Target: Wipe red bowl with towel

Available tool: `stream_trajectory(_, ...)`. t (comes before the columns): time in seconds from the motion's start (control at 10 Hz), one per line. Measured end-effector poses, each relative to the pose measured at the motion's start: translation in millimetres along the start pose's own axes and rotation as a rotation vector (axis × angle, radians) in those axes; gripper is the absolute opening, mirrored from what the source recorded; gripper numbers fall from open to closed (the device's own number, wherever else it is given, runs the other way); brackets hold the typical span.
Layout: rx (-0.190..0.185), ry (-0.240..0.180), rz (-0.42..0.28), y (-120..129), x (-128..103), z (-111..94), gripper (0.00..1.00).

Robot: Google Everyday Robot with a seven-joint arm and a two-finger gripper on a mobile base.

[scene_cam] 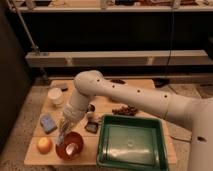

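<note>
The red bowl (70, 146) sits near the table's front left edge, with a pale patch at its centre. My arm reaches in from the right and bends down to it. My gripper (63, 131) hangs over the bowl's left rim, shut on the towel (61, 137). The towel is a pale blue-grey strip dangling onto the rim. The arm hides part of the bowl's back edge.
An orange (44, 144) lies just left of the bowl and a flat blue sponge (48, 122) behind it. A white cup (56, 95) stands at the back left. A green tray (131, 143) fills the front right. Small dark items (92, 126) and a reddish cluster (127, 110) lie mid-table.
</note>
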Motion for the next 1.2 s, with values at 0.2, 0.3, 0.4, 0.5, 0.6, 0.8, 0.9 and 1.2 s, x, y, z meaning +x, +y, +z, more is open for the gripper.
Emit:
stream_trajectory(0.2,-0.018,-0.010,-0.008,1.7,-1.7,10.7,0.00)
stream_trajectory(0.3,-0.048,-0.013,-0.009,10.7,-6.6,23.1,0.00)
stream_trajectory(0.4,-0.080,-0.012,-0.011,21.3,-15.8,35.0,0.00)
stream_trajectory(0.5,-0.103,-0.010,-0.012,29.4,-20.6,43.6,0.00)
stream_trajectory(0.6,-0.149,-0.006,-0.016,38.8,-23.4,59.6,0.00)
stream_trajectory(0.8,-0.209,0.000,-0.006,47.9,-15.6,81.7,0.00)
stream_trajectory(0.9,-0.225,0.004,0.013,52.7,-5.2,90.1,0.00)
stream_trajectory(1.2,-0.230,0.022,0.093,68.8,20.2,91.9,0.00)
